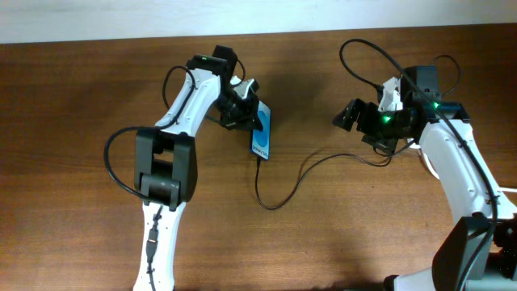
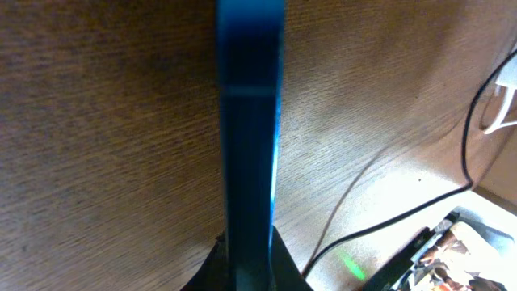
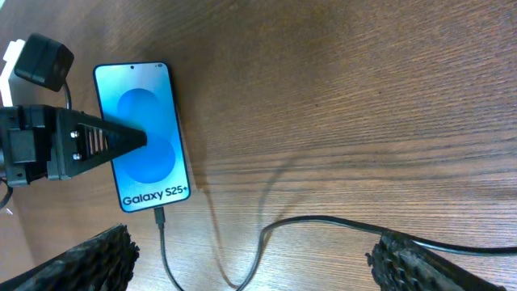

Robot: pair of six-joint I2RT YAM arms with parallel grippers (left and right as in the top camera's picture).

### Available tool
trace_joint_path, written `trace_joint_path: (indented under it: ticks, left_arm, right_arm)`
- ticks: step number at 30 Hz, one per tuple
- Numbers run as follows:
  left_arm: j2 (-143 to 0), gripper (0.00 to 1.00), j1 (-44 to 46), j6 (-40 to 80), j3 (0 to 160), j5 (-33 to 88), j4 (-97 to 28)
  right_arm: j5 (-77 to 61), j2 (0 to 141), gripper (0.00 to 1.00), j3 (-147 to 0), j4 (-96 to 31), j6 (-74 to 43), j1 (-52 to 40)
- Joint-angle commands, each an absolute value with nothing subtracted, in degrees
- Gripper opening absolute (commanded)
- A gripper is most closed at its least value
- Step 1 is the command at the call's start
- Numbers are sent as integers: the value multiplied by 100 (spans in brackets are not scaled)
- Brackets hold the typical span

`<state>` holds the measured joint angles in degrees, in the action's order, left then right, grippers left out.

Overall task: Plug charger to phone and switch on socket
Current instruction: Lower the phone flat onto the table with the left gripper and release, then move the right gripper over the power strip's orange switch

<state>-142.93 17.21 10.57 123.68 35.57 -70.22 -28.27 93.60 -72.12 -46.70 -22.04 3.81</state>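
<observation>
The phone [image 1: 262, 133], blue screen with "Galaxy S25+" text, is held tilted with its screen towards the right arm. My left gripper [image 1: 245, 113] is shut on it. The left wrist view shows the phone edge-on [image 2: 250, 121] between the fingers [image 2: 250, 271]. In the right wrist view the phone [image 3: 149, 105] has the charger's connector [image 3: 159, 217] plugged into its bottom end. The thin black charger cable [image 1: 271, 202] loops over the table towards my right gripper [image 1: 349, 115], which is open and empty [image 3: 258, 271]. The cable passes its right finger. The socket is hidden under the right arm.
A thick white cord [image 1: 428, 166] lies beside the right arm and also shows in the left wrist view [image 2: 502, 113]. The brown wooden table [image 1: 81, 97] ends at a white wall along the back edge. The robots' own black cables arch over both arms.
</observation>
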Motion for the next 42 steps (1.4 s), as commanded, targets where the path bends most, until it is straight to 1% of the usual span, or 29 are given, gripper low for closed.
trace_joint_path:
  ticks: [1,2,4,5,6,7,9,10,14,15,16,17,18,19,20,22,23,24,27,29,31,35,38,42]
  left_arm:
    - [-14348,14,1811,1503,12079,2759,-7054]
    - [-14348,21,1811,1500,12079,2753,-7052]
    - [-14348,25,1811,1500,12079,2753,-7052]
    - [-14348,33,1811,1500,12079,2753,-7052]
    - [-14348,37,1811,1500,12079,2751,-7052]
    - [-14348,45,1811,1500,12079,2705,-7050]
    - [-14348,54,1811,1500,12079,2401,-7074]
    - [-14348,61,1811,1500,12079,2189,-7085]
    - [-14344,68,1734,1498,12145,1927,-7089]
    - [-14331,73,1662,1496,12296,1922,-7172]
    - [-14300,80,1594,1496,12442,1922,-7258]
    - [-14223,82,1485,1492,12744,1911,-7395]
    - [-14053,82,1352,1472,13170,1796,-7561]
    - [-13791,88,1240,1472,13592,1461,-7693]
    - [-13476,91,1164,1472,13941,1072,-7767]
    - [-12870,100,1118,1476,14173,639,-7690]
    - [-12479,99,1118,1474,14175,388,-7588]
    - [-12422,99,1118,1472,14175,303,-7590]
    - [-12416,99,1118,1474,14162,296,-7599]
    - [-12416,99,1118,1474,14162,296,-7596]
    - [-12416,99,1118,1474,14162,296,-7594]
    - [-12416,99,1118,1474,14162,296,-7596]
    - [-12416,99,1118,1474,14162,296,-7594]
    - [-12416,99,1118,1474,14162,294,-7594]
  right_arm:
    - [-2755,9413,97,-7227,-4654,-2128,340]
    - [-2755,9413,97,-7227,-4654,-2128,340]
    - [-2755,9413,97,-7227,-4654,-2128,340]
    - [-2755,9413,97,-7227,-4654,-2128,340]
    - [-2755,9413,98,-7227,-4654,-2128,340]
    - [-2753,9413,98,-7227,-4654,-2128,340]
    - [-2753,9413,98,-7227,-4676,-2128,340]
    - [-2749,9413,98,-7227,-4716,-2128,340]
    - [-2550,9413,99,-7227,-4792,-2130,340]
    - [-2414,9413,98,-7227,-4871,-2128,340]
    - [-2333,9413,98,-7227,-4912,-2128,340]
    - [-2375,9413,98,-7253,-4925,-2128,353]
    - [-2381,9413,98,-7487,-5170,-2112,401]
    - [-2344,9415,98,-7878,-5553,-1911,467]
    - [-2014,9448,98,-8436,-6106,-1824,565]
    - [-1022,9817,98,-9769,-7253,-1813,873]
    - [-805,10114,98,-10318,-7441,-1802,1203]
    - [-814,10178,98,-10363,-7343,-1804,1363]
    - [-489,10180,98,-10346,-6995,-1806,1903]
    - [338,10230,99,-10138,-6504,-1911,2198]
    - [744,10471,98,-10027,-6324,-1881,2394]
    - [604,11100,98,-10027,-6110,-1776,2812]
    - [-711,11819,98,-10027,-5706,-878,3089]
    - [-716,12302,98,-10027,-5242,-884,3146]
